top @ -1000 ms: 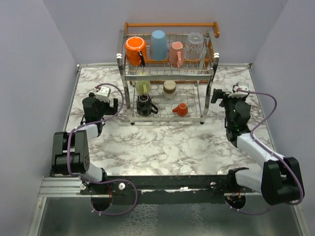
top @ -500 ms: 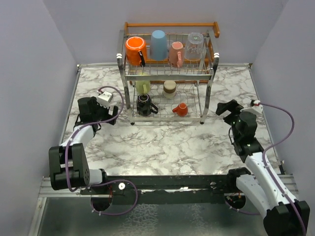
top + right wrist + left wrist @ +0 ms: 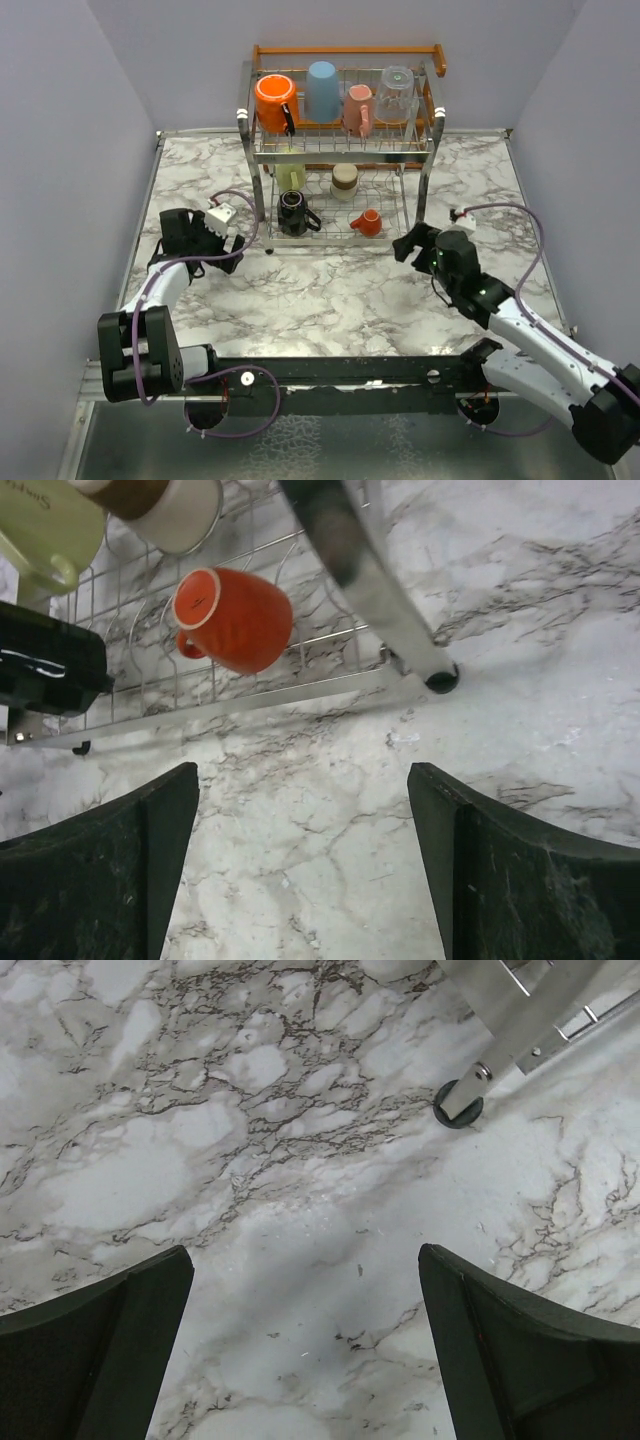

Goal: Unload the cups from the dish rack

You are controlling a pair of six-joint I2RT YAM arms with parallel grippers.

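Note:
The dish rack [image 3: 345, 49] stands at the back of the table. Its top tier holds a bright orange cup [image 3: 273, 103], a light blue cup [image 3: 321, 90], a pink cup [image 3: 357, 110] and a clear glass [image 3: 396, 95]. The lower tier holds a pale yellow cup [image 3: 291, 178], a tan cup [image 3: 344, 181], a black cup [image 3: 293, 213] and a small orange-red cup [image 3: 367, 221]. My left gripper [image 3: 234, 244] is open and empty, low by the rack's front left leg [image 3: 460, 1115]. My right gripper [image 3: 408, 245] is open and empty, just in front of the rack's right front leg [image 3: 400, 620]. The orange-red cup [image 3: 235, 618] lies beyond it.
The marble table [image 3: 330, 300] stretches in front of the rack. Grey walls close the left, right and back. In the right wrist view the black cup [image 3: 50, 660], pale yellow cup [image 3: 40, 525] and tan cup [image 3: 160, 500] sit behind the rack's front rail [image 3: 250, 702].
My right arm has swung in from the right side to the rack's front right corner. My left gripper has come nearer and lower by the rack's left front leg.

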